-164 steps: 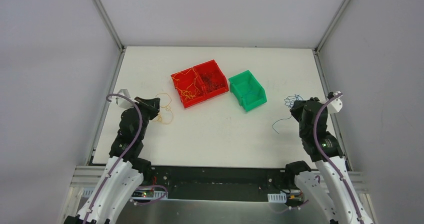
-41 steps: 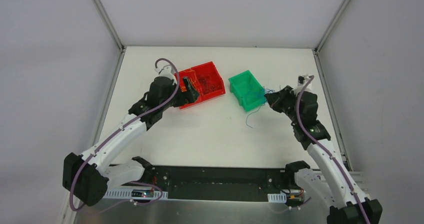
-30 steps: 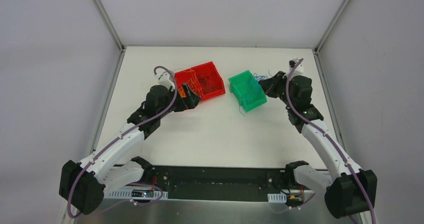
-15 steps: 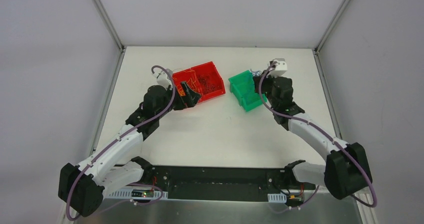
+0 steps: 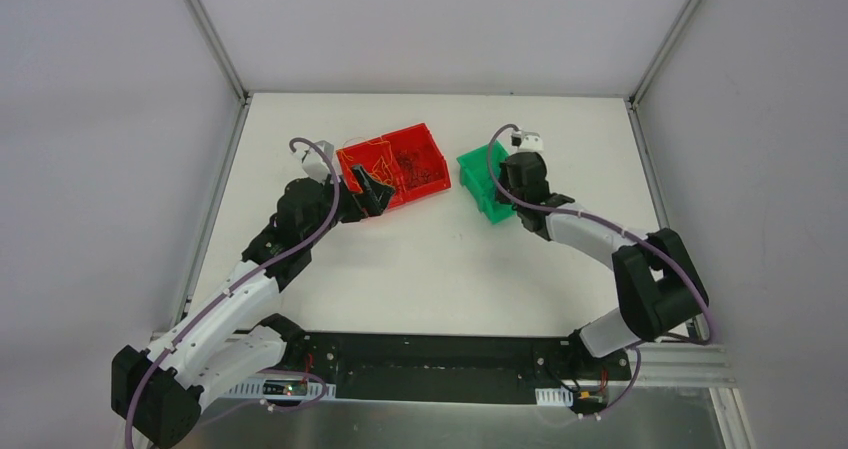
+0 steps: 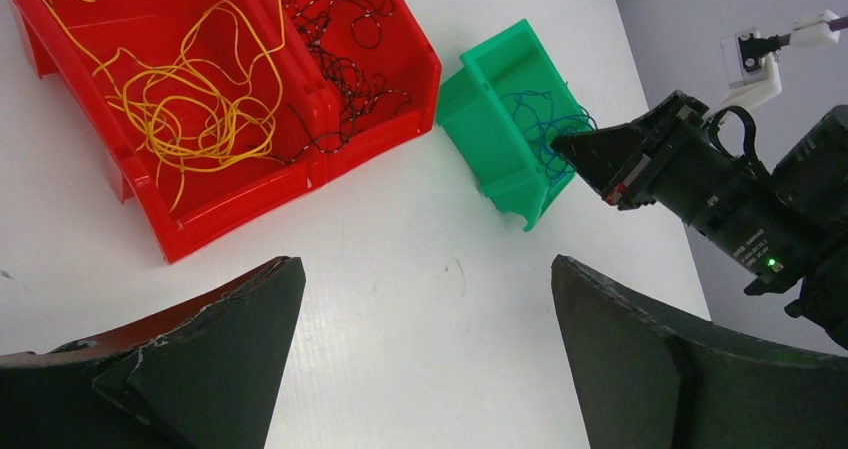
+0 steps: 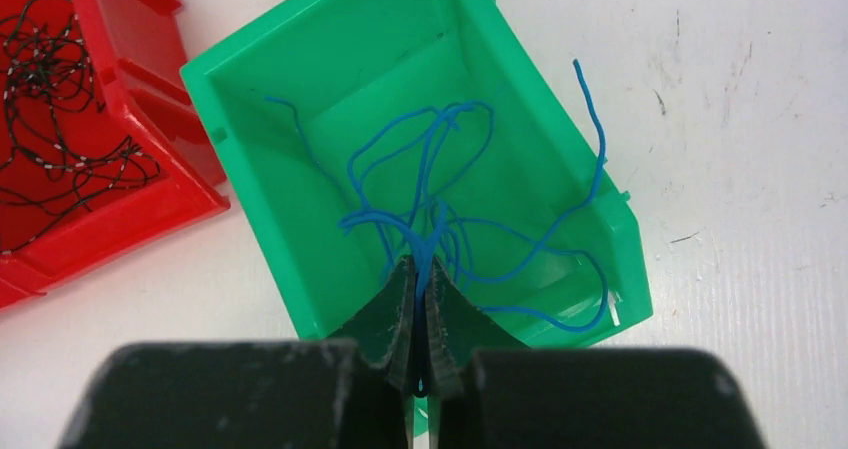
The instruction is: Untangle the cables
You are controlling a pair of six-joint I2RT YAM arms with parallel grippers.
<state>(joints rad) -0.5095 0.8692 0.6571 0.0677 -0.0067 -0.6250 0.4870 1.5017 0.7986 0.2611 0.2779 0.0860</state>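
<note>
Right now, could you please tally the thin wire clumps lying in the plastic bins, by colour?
Yellow thin-wire clump: 1
Black speckled thin-wire clump: 1
Blue thin-wire clump: 1
Total: 3

The left arm (image 5: 250,279) reaches forward, the left gripper (image 6: 422,269) spread wide. The right arm (image 5: 590,234) bends inward, the right gripper (image 7: 420,304) clamped tight on blue cables (image 7: 421,244).

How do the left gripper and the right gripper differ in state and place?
The left gripper is open and empty; the right gripper is shut on the blue wires. The left gripper hangs over table beside the red bin; the right gripper is at the green bin. Both have dark fingers.
</note>
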